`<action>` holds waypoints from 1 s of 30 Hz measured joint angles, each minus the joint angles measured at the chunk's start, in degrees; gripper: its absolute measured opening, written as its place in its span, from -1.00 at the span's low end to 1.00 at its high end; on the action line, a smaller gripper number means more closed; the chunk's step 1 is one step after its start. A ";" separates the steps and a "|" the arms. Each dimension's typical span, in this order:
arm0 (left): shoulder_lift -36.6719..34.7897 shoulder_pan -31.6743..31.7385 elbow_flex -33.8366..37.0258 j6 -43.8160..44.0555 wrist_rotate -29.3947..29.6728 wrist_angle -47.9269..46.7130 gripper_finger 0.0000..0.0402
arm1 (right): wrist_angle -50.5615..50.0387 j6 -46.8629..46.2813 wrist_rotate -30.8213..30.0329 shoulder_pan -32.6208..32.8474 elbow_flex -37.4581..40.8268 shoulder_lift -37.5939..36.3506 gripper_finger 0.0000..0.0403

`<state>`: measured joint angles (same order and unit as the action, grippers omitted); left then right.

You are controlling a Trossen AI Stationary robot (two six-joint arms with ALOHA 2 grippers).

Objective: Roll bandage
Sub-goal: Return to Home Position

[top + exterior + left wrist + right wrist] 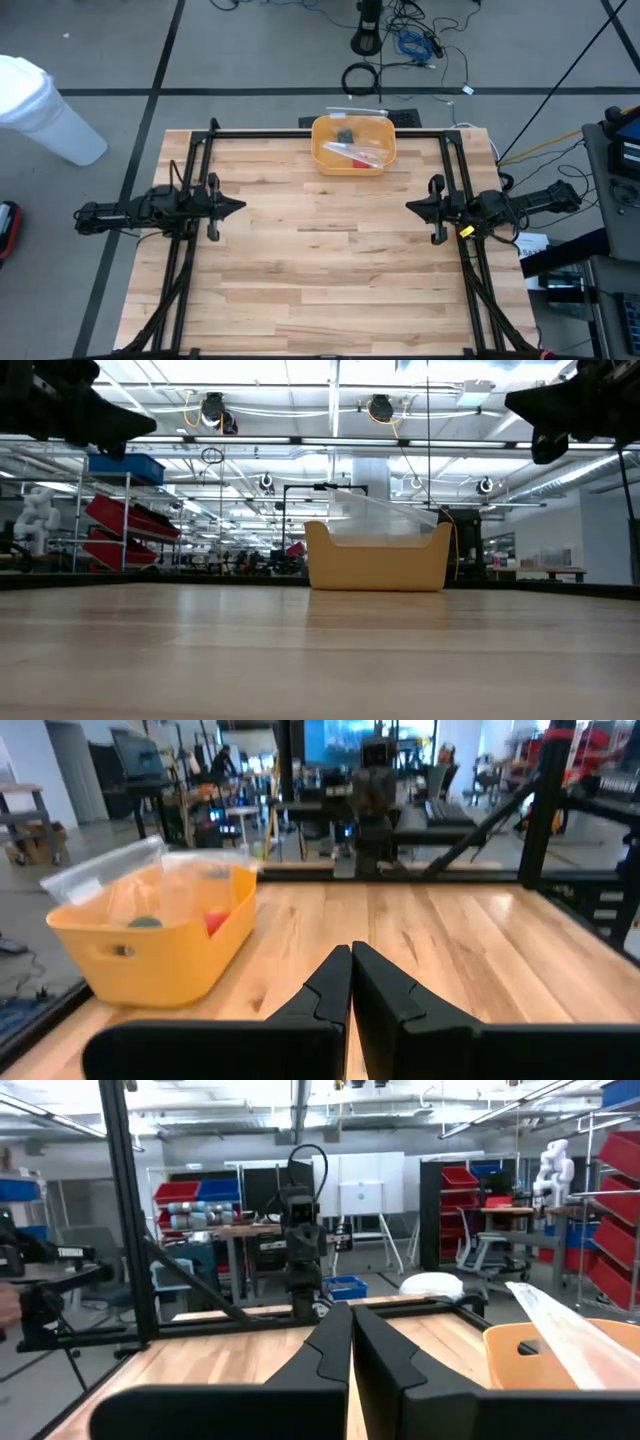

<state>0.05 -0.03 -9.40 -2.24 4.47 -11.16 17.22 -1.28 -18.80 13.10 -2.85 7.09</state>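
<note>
The red bandage [356,153] lies inside a yellow bin [322,150] at the table's far middle, partly under a clear plastic bag [366,146]. In the left wrist view a bit of the bandage's red [214,923] shows at the bin's [150,955] rim. My left gripper [240,207] hovers shut over the table's left side, pointing level toward the middle. My right gripper [410,207] hovers shut over the right side, facing it. Neither has anything between its fingers, and both stand well short of the bin.
A dark small object [345,135] also lies in the bin. Black frame rails [330,133] run along the far edge and both sides of the wooden table [320,270]. A white container [45,110] stands on the floor off the far left corner.
</note>
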 joint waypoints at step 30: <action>-0.02 0.07 8.93 0.15 0.94 12.86 -0.92 | -6.24 0.41 -1.81 -0.04 2.03 0.26 -1.00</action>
<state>0.03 0.03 -0.47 -2.09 5.41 1.69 10.97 -0.87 -20.61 13.06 -0.82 7.35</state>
